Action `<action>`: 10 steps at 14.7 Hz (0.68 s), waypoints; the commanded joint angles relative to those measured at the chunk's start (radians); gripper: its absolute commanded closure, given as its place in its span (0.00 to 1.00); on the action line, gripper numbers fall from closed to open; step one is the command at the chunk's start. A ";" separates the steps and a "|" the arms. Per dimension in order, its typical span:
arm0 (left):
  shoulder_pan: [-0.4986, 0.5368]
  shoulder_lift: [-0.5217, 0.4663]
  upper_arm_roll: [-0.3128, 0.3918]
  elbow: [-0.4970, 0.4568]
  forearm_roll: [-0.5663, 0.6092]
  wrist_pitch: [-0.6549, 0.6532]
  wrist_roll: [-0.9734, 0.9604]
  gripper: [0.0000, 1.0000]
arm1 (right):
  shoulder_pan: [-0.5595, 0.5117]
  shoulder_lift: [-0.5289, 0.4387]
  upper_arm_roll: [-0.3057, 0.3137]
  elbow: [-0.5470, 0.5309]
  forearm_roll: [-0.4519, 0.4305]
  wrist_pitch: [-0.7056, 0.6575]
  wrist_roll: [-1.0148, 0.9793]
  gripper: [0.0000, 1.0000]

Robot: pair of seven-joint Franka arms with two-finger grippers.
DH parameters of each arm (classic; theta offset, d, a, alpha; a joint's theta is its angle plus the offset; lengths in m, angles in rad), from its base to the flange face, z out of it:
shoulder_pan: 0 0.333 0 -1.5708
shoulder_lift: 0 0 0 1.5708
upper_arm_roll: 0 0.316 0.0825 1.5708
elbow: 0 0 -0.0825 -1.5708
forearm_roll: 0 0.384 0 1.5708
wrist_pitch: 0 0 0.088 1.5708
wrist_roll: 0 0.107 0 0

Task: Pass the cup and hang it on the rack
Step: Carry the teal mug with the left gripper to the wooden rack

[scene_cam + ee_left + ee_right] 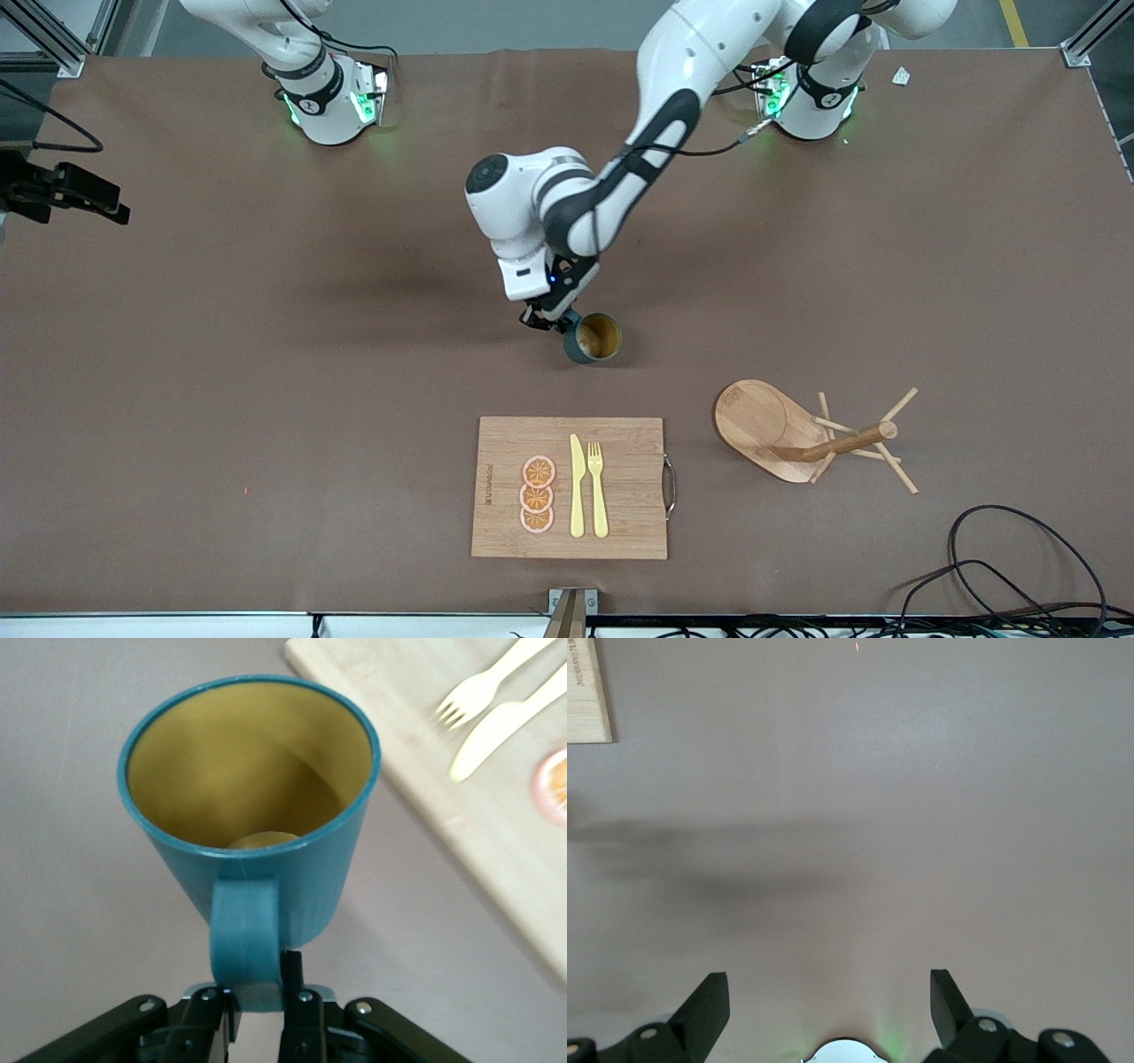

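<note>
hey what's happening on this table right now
The left gripper holds the cup by its handle, roughly upright above the table between the arm bases and the cutting board. The rack stands toward the left arm's end of the table, with nothing hung on it yet. The right gripper is open and waits over bare table, holding nothing.

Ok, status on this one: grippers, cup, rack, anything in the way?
Left gripper shut on cup by its handle, over bare table. Right gripper open, waiting. Rack unobstructed, toward the left arm's end; cutting board beside it.
</note>
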 commanded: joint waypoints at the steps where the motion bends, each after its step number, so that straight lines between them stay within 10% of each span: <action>1: 0.078 -0.102 -0.015 -0.012 -0.163 0.038 0.079 1.00 | -0.022 -0.079 0.020 -0.069 -0.006 0.005 0.001 0.00; 10: 0.358 -0.292 -0.010 -0.025 -0.875 0.052 0.619 1.00 | -0.032 -0.096 0.012 -0.067 0.000 0.006 -0.004 0.00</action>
